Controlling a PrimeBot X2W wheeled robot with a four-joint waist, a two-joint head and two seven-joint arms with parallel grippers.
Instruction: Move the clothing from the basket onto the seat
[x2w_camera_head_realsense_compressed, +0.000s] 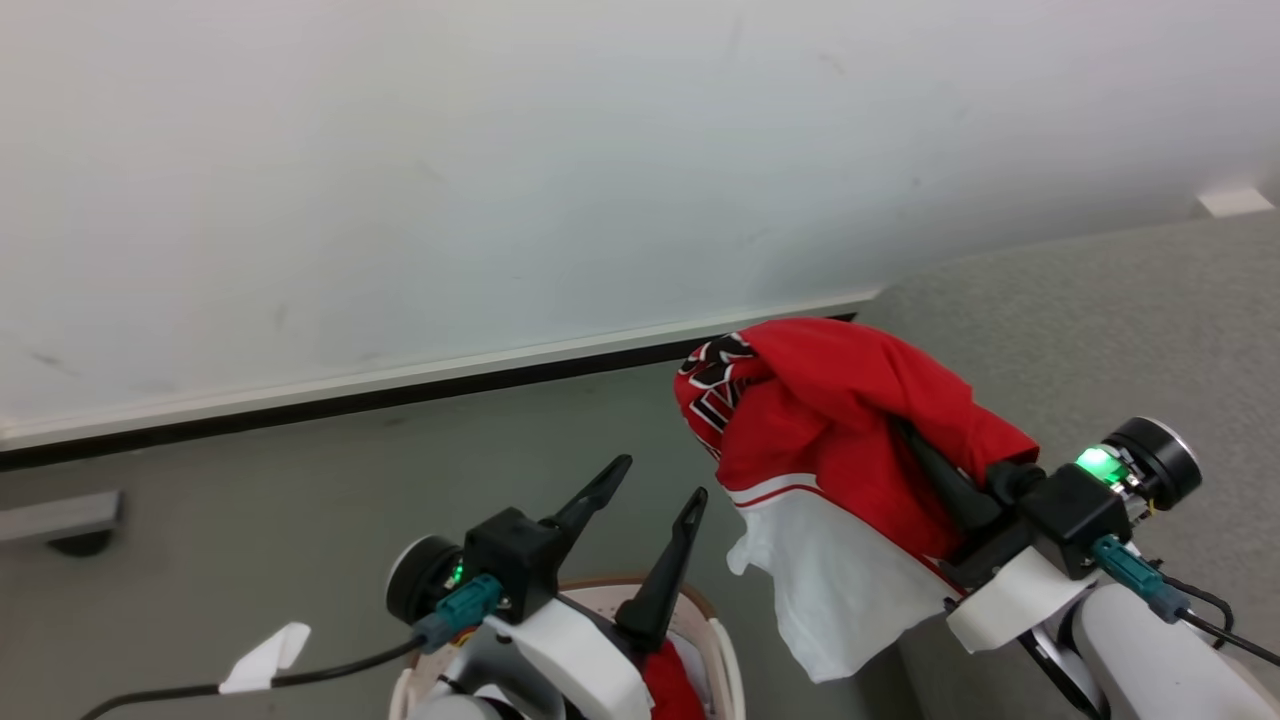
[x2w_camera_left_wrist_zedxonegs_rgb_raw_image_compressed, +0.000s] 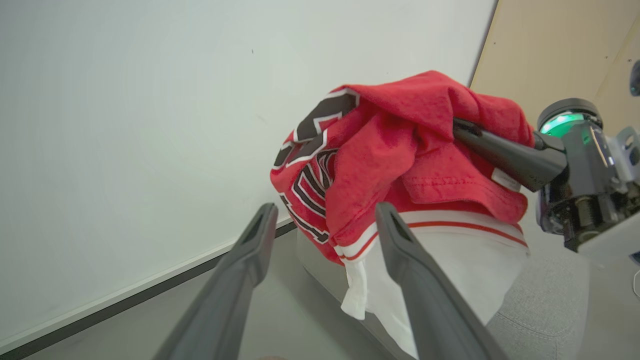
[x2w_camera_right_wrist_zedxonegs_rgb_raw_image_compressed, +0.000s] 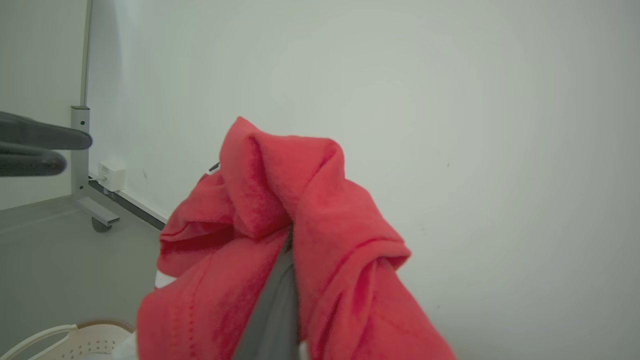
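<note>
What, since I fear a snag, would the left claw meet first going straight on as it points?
Probably the red garment hanging from the shut right claw; its lettered fold shows between the tips of the open left claw. Depth is unclear; beyond lies the wall.

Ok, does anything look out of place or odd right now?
Nothing spilled or damaged. The red garment is bunched over the shut right gripper, its white sleeve dangling, not yet laid on the grey seat.
</note>
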